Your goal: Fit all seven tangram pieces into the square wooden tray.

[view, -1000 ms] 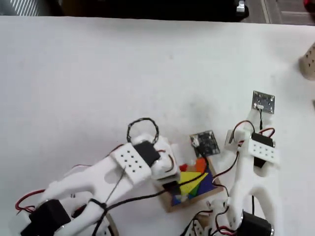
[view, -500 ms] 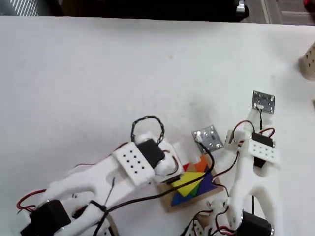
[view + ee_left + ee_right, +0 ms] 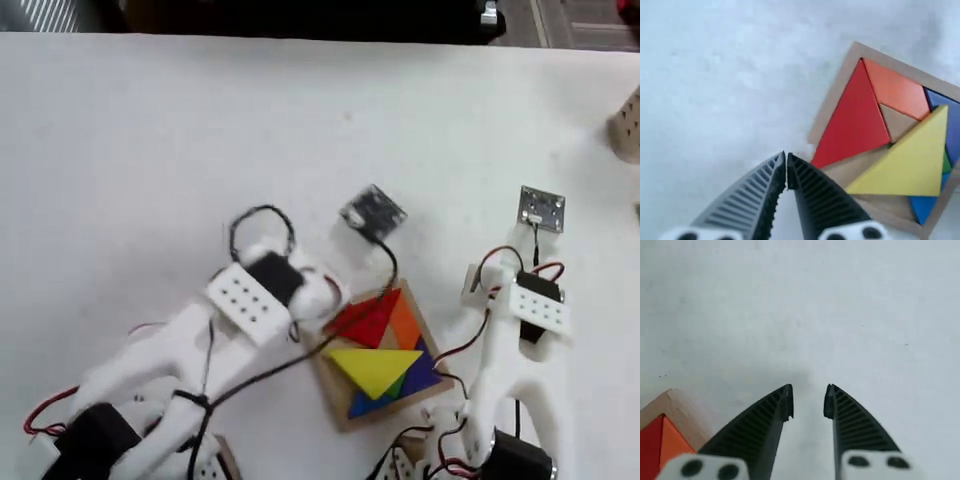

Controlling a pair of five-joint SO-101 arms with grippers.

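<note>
The left gripper has dark grey ridged fingers on white housings, and the right gripper is coloured the same. Just past the left gripper's tips, the wooden tray is pale tan. Nearest those tips lies a red triangle. Beyond it are an orange piece, a yellow triangle, blue pieces and a green sliver. A tan patch shows between red and yellow. Under both grippers the table is plain white.
</note>
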